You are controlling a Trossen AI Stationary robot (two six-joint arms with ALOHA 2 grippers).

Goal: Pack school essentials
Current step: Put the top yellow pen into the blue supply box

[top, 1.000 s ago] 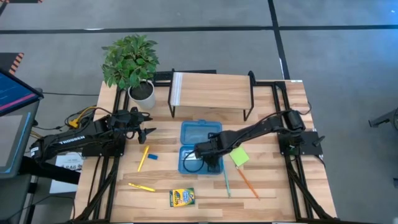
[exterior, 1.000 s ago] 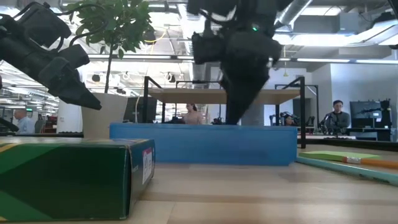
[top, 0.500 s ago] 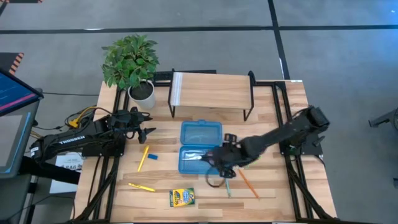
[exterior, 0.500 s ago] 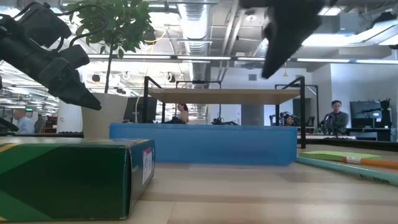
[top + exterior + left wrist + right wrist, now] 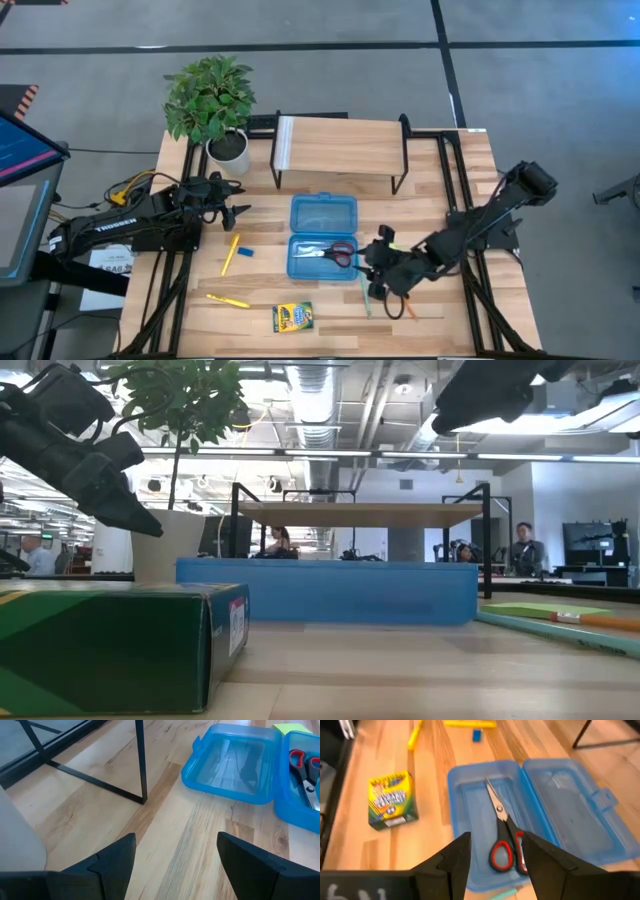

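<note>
The blue case lies open mid-table, lid [image 5: 323, 213] toward the far side and tray [image 5: 303, 262] toward the near side. The red-handled scissors [image 5: 338, 252] lie flat in the tray, also seen in the right wrist view [image 5: 502, 837]. My right gripper [image 5: 376, 268] hovers open just right of the tray, raised above the table [image 5: 490, 395]. It covers most of the lime-green sticky-note pad [image 5: 540, 610]. The teal pencil [image 5: 365, 297] and orange pencil [image 5: 402, 298] lie near it. Yellow pencils [image 5: 231, 254] [image 5: 228, 300], the blue eraser [image 5: 246, 252] and the crayon box [image 5: 292, 317] lie on the left and near side. My left gripper [image 5: 236, 211] waits open, left of the lid.
A potted plant [image 5: 212, 100] stands at the far left corner. A wooden riser on black legs [image 5: 340, 148] stands behind the case. People move in the room beyond the table. Bare wood shows between the left gripper and the case lid [image 5: 165, 835].
My right gripper has risen out of the case tray and drawn back toward the table's right and near edge, past the tray's right rim. The scissors now show lying in the tray. My left arm has kept still.
</note>
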